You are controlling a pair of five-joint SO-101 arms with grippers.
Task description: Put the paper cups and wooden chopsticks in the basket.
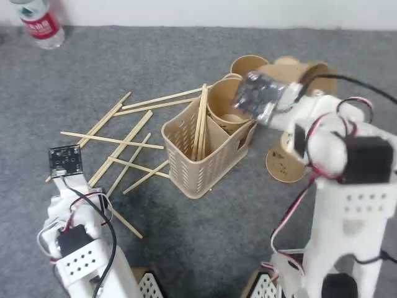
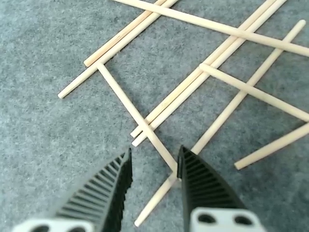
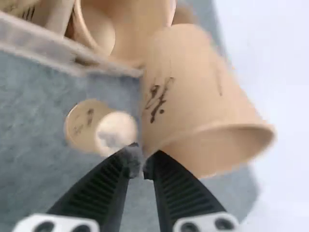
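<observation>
Left gripper (image 2: 152, 169): low over the carpet (image 1: 186, 242), fingers spread apart, nothing held. The near end of one chopstick (image 2: 137, 118) lies between them, close against one finger; its long axis runs diagonally away from the gripper.

Loose chopsticks (image 1: 121, 152): scattered flat on the carpet left of the basket, crossing one another. Most run lower-left to upper-right toward the basket; one lies nearly crosswise over them.

Basket (image 1: 205, 155): mid-table, two compartments. The left one holds a bundle of chopsticks (image 1: 200, 121) standing almost upright, tips well above the rim. The right one holds a cup (image 1: 224, 102), mouth up.

Fallen cup (image 1: 282, 162): on its side on the carpet, just right of the basket.

Right gripper (image 3: 141, 164): right of the basket, fingers pinched on the rim of a held cup (image 3: 193, 106). That cup is tipped over, mouth toward the gripper, base toward the basket.

More cups (image 1: 248, 64): clustered behind the basket.

Bottle (image 1: 40, 22): far left corner.
</observation>
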